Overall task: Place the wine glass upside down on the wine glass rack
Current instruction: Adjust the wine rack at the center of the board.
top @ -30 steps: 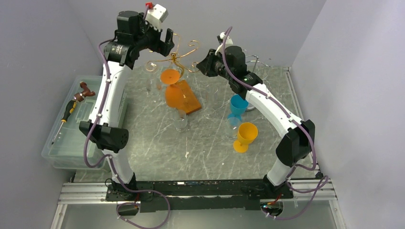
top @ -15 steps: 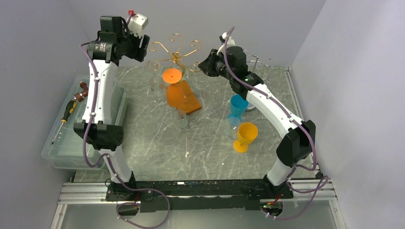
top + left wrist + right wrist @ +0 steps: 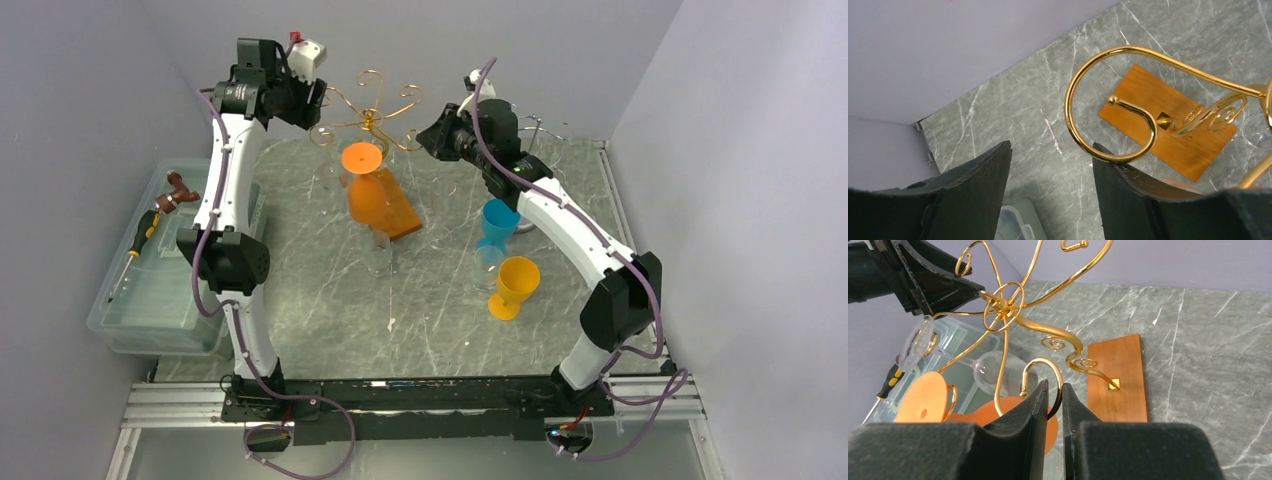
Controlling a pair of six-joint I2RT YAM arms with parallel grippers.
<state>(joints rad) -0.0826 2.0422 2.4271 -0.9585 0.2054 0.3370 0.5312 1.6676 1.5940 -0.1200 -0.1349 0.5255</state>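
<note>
The gold wire rack (image 3: 366, 112) stands on a wooden base (image 3: 392, 205) at the back of the table. An orange wine glass (image 3: 362, 160) and a clear glass (image 3: 326, 176) hang upside down from it. My left gripper (image 3: 310, 100) is open and empty, high by the rack's left loop (image 3: 1108, 100), which lies against its right fingertip (image 3: 1100, 150). My right gripper (image 3: 430, 135) is shut on a rack hook (image 3: 1050, 375). In the right wrist view the orange glass's foot (image 3: 923, 397) and the clear glass (image 3: 990, 371) hang to the left of the right gripper (image 3: 1054, 387).
A blue glass (image 3: 497, 220), a yellow glass (image 3: 515, 285) and a clear one (image 3: 487, 265) stand at the right under my right arm. Another clear glass (image 3: 380, 255) stands in front of the wooden base. A plastic bin (image 3: 150, 290) with a screwdriver (image 3: 145, 235) sits at the left.
My left gripper swung left away from the rack's top, then came back a little to the right beside the left loop. The right gripper has stayed on its hook.
</note>
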